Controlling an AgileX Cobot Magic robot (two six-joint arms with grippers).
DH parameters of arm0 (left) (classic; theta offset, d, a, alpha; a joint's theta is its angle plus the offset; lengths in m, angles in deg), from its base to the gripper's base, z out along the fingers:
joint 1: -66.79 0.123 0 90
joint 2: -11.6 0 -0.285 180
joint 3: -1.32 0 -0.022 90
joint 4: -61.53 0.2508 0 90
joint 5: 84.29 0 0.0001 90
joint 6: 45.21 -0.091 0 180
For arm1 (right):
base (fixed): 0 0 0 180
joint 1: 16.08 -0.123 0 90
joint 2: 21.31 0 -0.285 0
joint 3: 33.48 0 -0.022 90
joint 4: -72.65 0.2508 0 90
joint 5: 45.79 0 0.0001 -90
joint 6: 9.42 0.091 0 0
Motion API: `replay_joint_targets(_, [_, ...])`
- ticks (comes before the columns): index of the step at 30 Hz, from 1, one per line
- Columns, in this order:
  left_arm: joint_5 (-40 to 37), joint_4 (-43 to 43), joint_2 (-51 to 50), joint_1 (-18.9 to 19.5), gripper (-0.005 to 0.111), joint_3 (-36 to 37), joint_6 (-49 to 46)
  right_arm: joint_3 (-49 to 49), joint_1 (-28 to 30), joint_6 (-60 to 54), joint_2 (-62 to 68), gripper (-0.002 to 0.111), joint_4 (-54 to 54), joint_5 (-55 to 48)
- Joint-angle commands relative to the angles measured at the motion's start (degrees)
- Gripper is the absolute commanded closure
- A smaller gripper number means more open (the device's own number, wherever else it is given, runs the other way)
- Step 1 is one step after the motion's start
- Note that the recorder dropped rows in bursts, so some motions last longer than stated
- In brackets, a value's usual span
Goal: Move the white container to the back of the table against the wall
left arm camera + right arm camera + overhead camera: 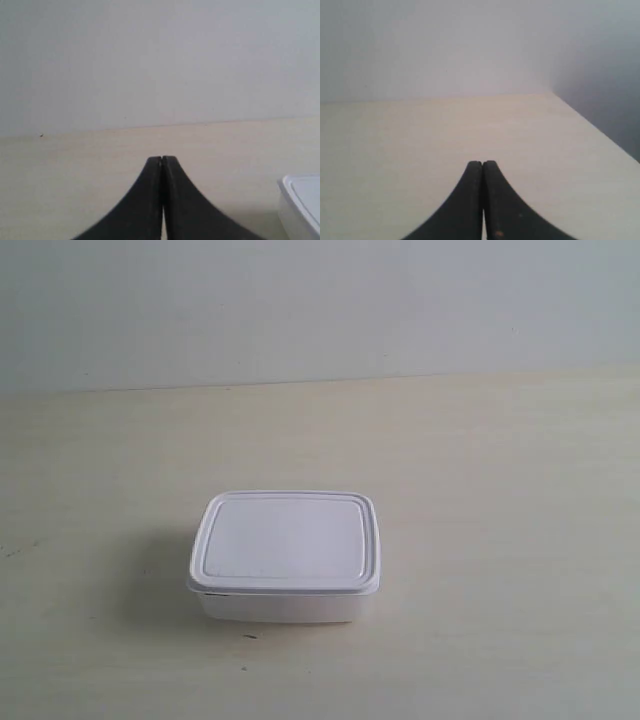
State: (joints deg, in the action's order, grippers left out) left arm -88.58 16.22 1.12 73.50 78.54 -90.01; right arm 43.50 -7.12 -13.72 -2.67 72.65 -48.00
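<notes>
The white container (286, 555), a small rectangular box with a rimmed lid, rests on the table (500, 470) in the middle of the exterior view, well short of the wall (320, 300). No arm shows in that view. In the left wrist view my left gripper (162, 159) is shut with nothing in it, high over the table (75, 170); a corner of the white container (300, 202) shows at the frame's edge, apart from the fingers. My right gripper (482, 163) is shut and empty over bare table (420, 140); the container is out of that view.
The wall (160, 60) meets the table along a straight line at the back. In the right wrist view the table's side edge (600, 135) runs diagonally, with a dark drop beyond it. A few tiny dark specks (248, 637) lie on the wood near the container.
</notes>
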Motion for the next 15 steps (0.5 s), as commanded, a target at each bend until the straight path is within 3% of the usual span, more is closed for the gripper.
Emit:
replay_joint_targets(1, [5.5,-8.9,0.3,0.1,0.107,0.0,4.5,0.2,0.3,-0.2,-0.2,0.108,0.0,8.6])
replay_joint_targets(8, [5.8,-22.6,0.3,0.1,0.107,0.0,7.2,0.2,0.3,7.6,-0.2,0.108,5.5,17.1])
replay_joint_targets(10, [5.8,-27.6,0.3,0.1,0.107,0.0,12.0,0.2,0.3,11.7,-0.2,0.108,6.4,17.5])
replay_joint_targets(12, [5.4,-28.7,0.3,0.1,0.107,0.0,15.1,0.2,0.3,16.8,-0.2,0.108,7.5,15.1])
replay_joint_targets(15, [4.9,-28.7,0.2,0.1,0.107,0.0,16.2,-2.3,0.3,18.8,0.3,0.108,7.9,2.5])
